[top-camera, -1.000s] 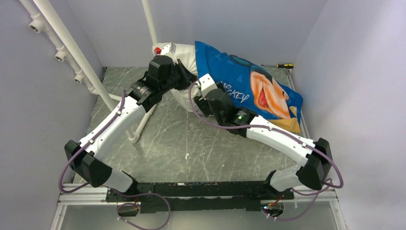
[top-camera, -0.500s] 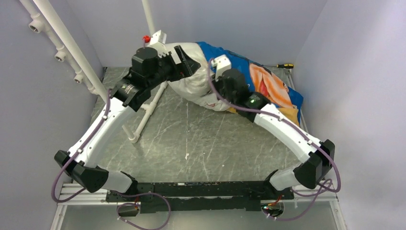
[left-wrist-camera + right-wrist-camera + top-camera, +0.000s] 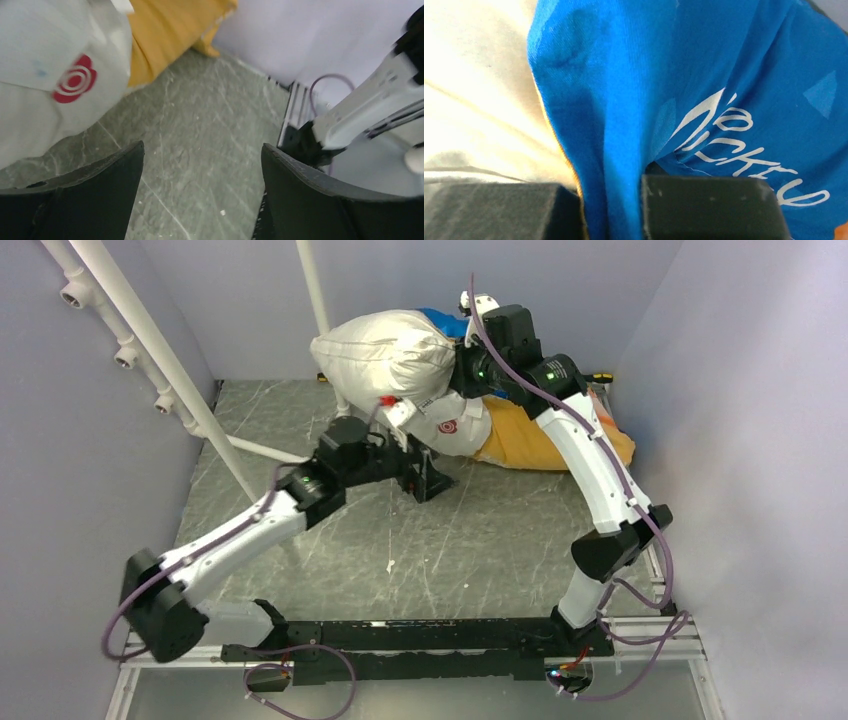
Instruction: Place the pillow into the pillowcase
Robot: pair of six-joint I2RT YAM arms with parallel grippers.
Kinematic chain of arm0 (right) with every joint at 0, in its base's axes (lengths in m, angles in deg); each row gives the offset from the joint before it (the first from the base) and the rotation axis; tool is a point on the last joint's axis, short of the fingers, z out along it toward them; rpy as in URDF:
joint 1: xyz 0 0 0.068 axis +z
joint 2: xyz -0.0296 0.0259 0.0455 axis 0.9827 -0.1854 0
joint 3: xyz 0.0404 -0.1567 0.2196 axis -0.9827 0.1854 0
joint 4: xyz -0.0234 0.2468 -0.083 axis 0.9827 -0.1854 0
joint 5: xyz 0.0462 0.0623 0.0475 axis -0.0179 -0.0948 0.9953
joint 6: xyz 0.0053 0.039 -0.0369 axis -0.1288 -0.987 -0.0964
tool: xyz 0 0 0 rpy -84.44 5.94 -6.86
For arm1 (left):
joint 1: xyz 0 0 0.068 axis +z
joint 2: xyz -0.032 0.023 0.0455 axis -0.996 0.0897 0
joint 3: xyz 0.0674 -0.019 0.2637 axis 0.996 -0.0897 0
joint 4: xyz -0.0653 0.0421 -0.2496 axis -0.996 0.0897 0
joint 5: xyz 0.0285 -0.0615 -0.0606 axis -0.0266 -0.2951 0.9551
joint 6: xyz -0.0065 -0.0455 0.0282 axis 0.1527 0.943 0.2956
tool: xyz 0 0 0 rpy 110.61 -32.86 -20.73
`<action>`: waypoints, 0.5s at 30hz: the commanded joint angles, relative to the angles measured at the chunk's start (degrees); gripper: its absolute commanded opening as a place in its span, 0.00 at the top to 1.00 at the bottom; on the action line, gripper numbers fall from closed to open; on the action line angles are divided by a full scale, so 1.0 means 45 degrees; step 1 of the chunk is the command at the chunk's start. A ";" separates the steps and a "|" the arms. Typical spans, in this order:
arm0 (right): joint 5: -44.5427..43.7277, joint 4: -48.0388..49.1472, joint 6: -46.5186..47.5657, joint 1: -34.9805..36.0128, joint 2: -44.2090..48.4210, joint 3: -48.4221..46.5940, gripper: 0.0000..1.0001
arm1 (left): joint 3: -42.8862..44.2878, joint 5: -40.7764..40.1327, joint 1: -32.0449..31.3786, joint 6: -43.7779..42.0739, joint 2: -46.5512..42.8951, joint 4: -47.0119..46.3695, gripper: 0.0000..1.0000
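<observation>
Pillow: the pillow is seen raised at the far middle of the desk, close to the back wall. Its plump white bulk is bunched and puffed out to the left. A lower lobe hangs down toward the desk.
Pillow logo: a red ringed logo is shown on that lower lobe, just above the left gripper.
Pillowcase: the pillowcase is draped to the right of the pillow. Its yellow-orange side is laid on the desk beside the right wall, and a blue edge is lifted against the pillow's right end. How much of the pillow is inside cannot be told.
Right gripper: the right gripper is held high at the pillow's right end. Its fingers are pinched narrowly on a fold of the blue pillowcase fabric, next to white lettering. Cream pillow cloth is seen just to the left of the fold.
Left gripper: the left gripper is spread wide with nothing between its fingers. It is held high over bare desk, just below and in front of the logo lobe, apart from it.
Pipe frame: a white pipe frame is seen slanting along the left side, well apart from both grippers.
</observation>
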 commanded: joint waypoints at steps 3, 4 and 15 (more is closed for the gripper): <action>0.2165 0.1235 -0.1247 0.0119 0.0186 -0.3039 1.00 | -0.0918 0.1797 -0.0076 -0.2003 0.2729 -0.4878 0.12; 0.2308 0.1245 -0.1310 0.0107 0.0195 -0.3038 1.00 | -0.0845 0.2154 -0.0067 -0.2133 0.3306 -0.5387 0.14; 0.2817 0.1447 -0.1609 -0.0093 0.0317 -0.2393 1.00 | -0.0257 0.0843 -0.0092 -0.3961 0.7800 -1.0481 0.21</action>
